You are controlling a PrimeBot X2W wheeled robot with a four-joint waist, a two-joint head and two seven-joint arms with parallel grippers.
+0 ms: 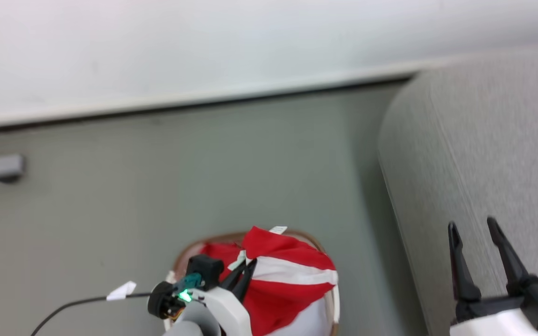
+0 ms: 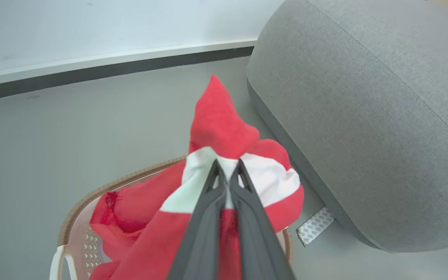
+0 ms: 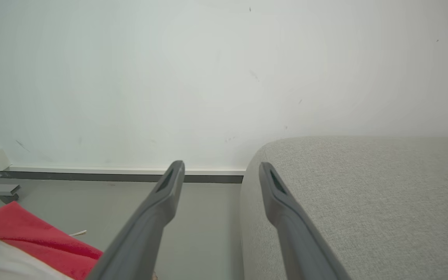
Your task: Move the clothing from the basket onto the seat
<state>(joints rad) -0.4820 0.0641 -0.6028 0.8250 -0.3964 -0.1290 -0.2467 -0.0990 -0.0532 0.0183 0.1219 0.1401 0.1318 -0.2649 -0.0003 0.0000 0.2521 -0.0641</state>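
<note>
One big grey seat (image 1: 484,140) stands on the right; just left of it on the floor sits the basket (image 2: 80,233), its near half cut off by the frame; the clothing (image 2: 218,124) bunches above the rim, tail trailing inside; the left gripper (image 2: 228,168) is clamped on a white panel; the right gripper (image 3: 220,171) hangs spread and empty by the seat's arm. Lift step, I'd say; next call: raise clear, swing right; how much cloth trails below is hidden.
</note>
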